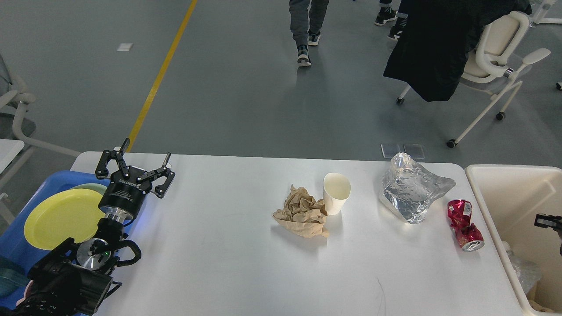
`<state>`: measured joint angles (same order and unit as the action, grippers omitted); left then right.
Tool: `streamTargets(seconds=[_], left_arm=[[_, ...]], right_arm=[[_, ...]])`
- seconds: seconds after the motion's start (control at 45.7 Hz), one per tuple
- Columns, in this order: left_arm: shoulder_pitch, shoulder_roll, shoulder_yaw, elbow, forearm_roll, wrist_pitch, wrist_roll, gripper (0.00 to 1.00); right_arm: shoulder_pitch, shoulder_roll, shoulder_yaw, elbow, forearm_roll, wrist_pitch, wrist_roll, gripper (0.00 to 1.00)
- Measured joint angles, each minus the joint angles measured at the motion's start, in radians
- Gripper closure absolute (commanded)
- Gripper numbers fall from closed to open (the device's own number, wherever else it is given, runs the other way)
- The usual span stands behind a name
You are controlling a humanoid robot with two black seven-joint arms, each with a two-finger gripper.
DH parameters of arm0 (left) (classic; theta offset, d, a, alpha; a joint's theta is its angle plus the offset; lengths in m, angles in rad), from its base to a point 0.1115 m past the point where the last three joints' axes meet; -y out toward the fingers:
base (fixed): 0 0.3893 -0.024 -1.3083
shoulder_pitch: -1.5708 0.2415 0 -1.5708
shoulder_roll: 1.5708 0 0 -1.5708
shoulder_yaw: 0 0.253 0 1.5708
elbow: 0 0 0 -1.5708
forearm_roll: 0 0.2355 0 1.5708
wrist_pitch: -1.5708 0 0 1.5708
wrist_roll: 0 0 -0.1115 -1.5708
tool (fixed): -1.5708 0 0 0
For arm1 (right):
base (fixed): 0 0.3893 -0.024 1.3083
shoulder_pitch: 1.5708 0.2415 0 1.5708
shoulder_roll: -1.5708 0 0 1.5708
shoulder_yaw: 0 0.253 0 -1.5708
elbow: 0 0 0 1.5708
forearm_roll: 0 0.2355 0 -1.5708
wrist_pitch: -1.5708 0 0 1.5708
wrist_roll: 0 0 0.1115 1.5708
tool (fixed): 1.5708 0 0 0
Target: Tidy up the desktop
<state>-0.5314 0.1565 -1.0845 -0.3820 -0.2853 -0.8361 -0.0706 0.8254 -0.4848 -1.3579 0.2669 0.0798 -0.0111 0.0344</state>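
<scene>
The white desktop (228,245) holds a crumpled brown paper (302,213), an upright white paper cup (336,193) touching it, a crumpled silver foil bag (410,189) and a crushed red can (464,224) near the right edge. My left gripper (146,150) is open and empty, raised over the desktop's far left corner, far from all of these. A small black part of my right gripper (546,220) shows at the right edge, over the cream bin (487,175). Its fingers cannot be told apart.
A blue tray (48,184) with a yellow plate (61,217) sits left of the desktop. The cream bin holds a crumpled clear wrapper (524,271). A chair with a black coat (439,48) and a walking person (305,26) are beyond the table.
</scene>
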Motion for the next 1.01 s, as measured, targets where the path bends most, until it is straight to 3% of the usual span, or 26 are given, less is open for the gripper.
streamTargets(seconds=[0.219, 0.394, 0.634, 0.787, 1.006], left_arm=[[0.0, 0.0, 0.0, 0.0, 0.0, 0.0, 0.0, 0.0], [0.0, 0.0, 0.0, 0.0, 0.0, 0.0, 0.0, 0.0], [0.0, 0.0, 0.0, 0.0, 0.0, 0.0, 0.0, 0.0], [0.0, 0.0, 0.0, 0.0, 0.0, 0.0, 0.0, 0.0], [0.0, 0.0, 0.0, 0.0, 0.0, 0.0, 0.0, 0.0]], right_arm=[[0.03, 0.002, 0.006, 0.0, 0.0, -0.002, -0.001, 0.0], [0.157, 0.007, 0.008, 0.014, -0.006, 0.017, 0.002, 0.0], [0.448, 0.039, 0.009, 0.084, -0.015, 0.306, 0.039, 0.0], [0.689, 0.088, 0.009, 0.299, -0.035, 0.439, 0.081, 0.0], [0.967, 0.159, 0.049, 0.698, -0.092, 0.467, 0.084, 0.0]])
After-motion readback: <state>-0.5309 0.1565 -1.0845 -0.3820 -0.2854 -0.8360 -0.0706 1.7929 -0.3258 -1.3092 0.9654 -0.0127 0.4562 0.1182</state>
